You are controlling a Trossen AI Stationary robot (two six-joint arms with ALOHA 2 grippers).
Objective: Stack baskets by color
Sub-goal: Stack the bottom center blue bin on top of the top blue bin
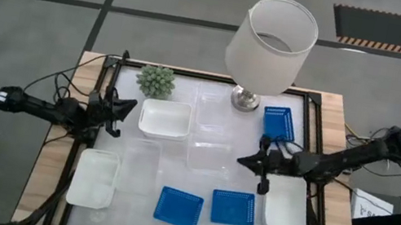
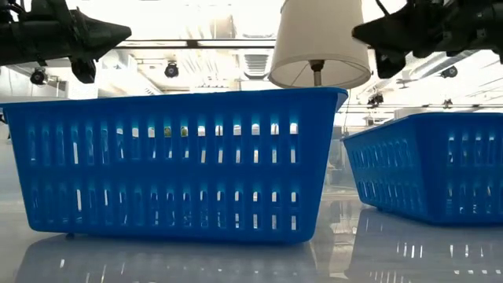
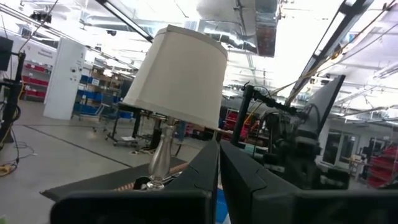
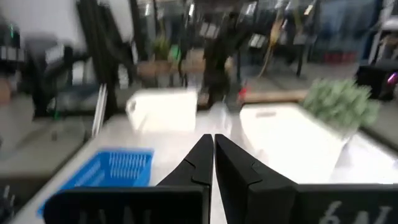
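Observation:
Three blue gridded baskets show in the high view: two near the front edge [image 1: 178, 207] [image 1: 233, 208] and one at the far right [image 1: 277, 122]. White baskets rest flat at the far middle [image 1: 165, 119], near left [image 1: 94, 178] and near right [image 1: 286, 206]. Clear baskets lie in the middle [image 1: 209, 155] [image 1: 140, 164] [image 1: 216, 107]. My left gripper [image 1: 132, 105] hovers shut at the left, above the table. My right gripper [image 1: 243, 161] hovers shut beside the middle clear basket, holding nothing. In the right wrist view, its shut gripper [image 4: 213, 149] points at a white basket [image 4: 292, 140] and a blue one [image 4: 118, 168].
A lamp with a white shade [image 1: 273, 38] stands on its metal base [image 1: 245, 99] at the far middle. A small green plant [image 1: 156, 80] sits at the far left. Dark rails [image 1: 313, 141] frame the table. Free room lies between the baskets along the middle.

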